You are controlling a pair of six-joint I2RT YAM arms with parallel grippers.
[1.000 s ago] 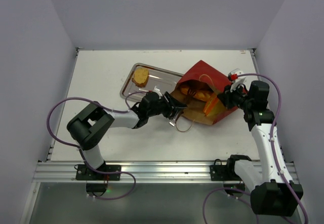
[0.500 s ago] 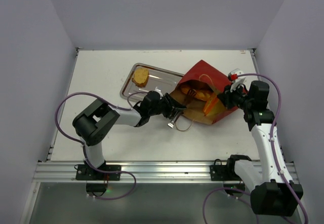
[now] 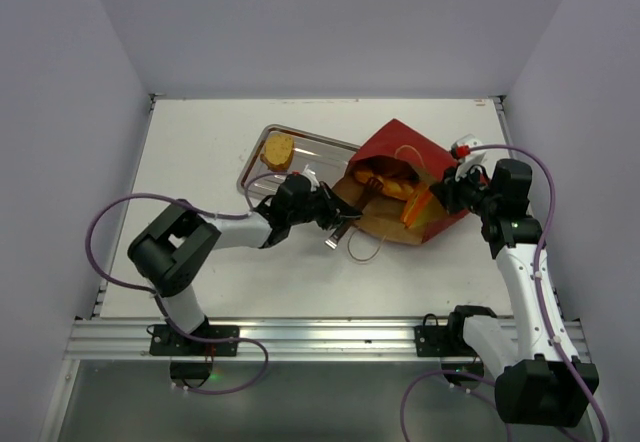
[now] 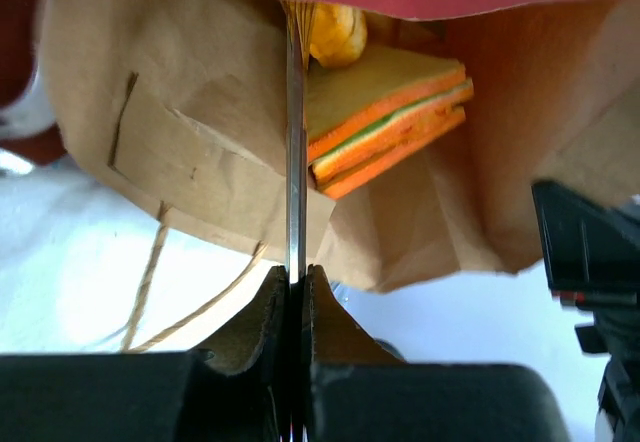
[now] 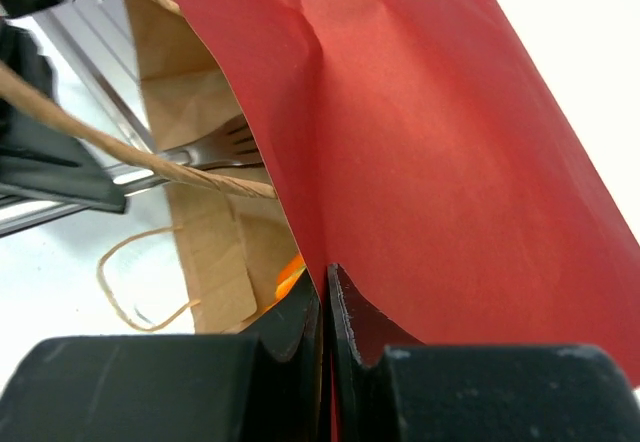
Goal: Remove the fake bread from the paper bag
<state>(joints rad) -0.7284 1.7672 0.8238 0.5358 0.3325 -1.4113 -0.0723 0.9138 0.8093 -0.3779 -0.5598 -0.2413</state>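
Reaching in from the near edge of the bench (image 3: 200, 142), the left tool (image 4: 296, 280) has its jaws pressed together on the thin metal handle of a fork at the paper bag's mouth, so the handle shows edge-on between the fingers in the left wrist view. A loop of string handle (image 4: 148, 267) trails on the white surface just beside it. The bag lies on its side right of the bench's middle, red outside and kraft brown inside, with its open mouth turned toward the left arm. Inside it lies the fake bread (image 4: 385, 112) – a stack of flat slices with orange and green layers, and behind them a rounded golden piece (image 4: 335, 32) deeper in the bag. On the bag's right side the right tool (image 5: 325, 280) is likewise closed down to a sliver, pinching the red paper wall between its fingertips. Farther back, the metal tray (image 3: 250, 167) sits with its right end just beside the bag's mouth, and one golden loaf (image 3: 278, 151) rests on the tray's far left part – well apart from the bag.
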